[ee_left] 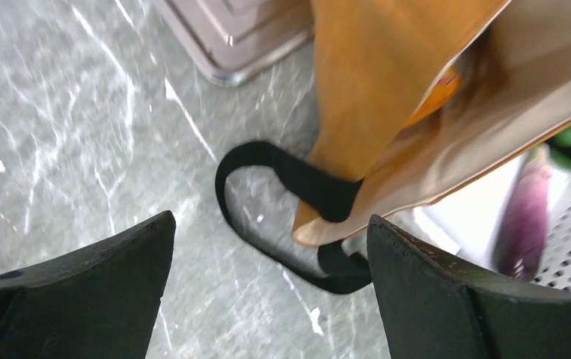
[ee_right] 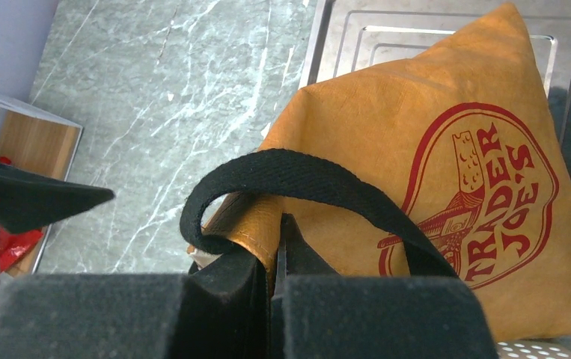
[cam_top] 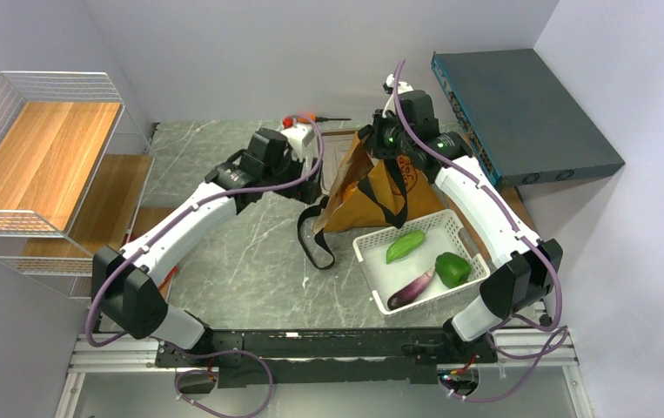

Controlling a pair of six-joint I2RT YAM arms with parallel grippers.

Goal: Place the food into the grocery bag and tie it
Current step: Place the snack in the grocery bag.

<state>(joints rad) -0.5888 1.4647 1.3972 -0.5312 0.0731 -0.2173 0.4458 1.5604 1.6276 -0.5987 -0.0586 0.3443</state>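
The mustard grocery bag (cam_top: 372, 196) stands on the table, pulled up into a peak. My right gripper (cam_top: 380, 141) is shut on its top rim (ee_right: 267, 224), just under a black strap (ee_right: 304, 168). The other strap (cam_top: 315, 237) lies looped on the table. My left gripper (cam_top: 311, 187) is open and empty, well above the table beside the bag's mouth (ee_left: 432, 149). Something orange (ee_left: 435, 97) shows inside the bag. A purple oblong vegetable (cam_top: 411, 289) lies in the white basket (cam_top: 365, 252); it also shows in the left wrist view (ee_left: 525, 213). Bread pieces are out of view.
Two green vegetables (cam_top: 405, 246) (cam_top: 452, 268) share the basket. A metal tray (ee_right: 447, 34) lies behind the bag. A wire shelf with wooden boards (cam_top: 41, 148) stands at the left and a dark box (cam_top: 519, 113) at the back right. A red-handled tool (cam_top: 311, 117) lies at the back.
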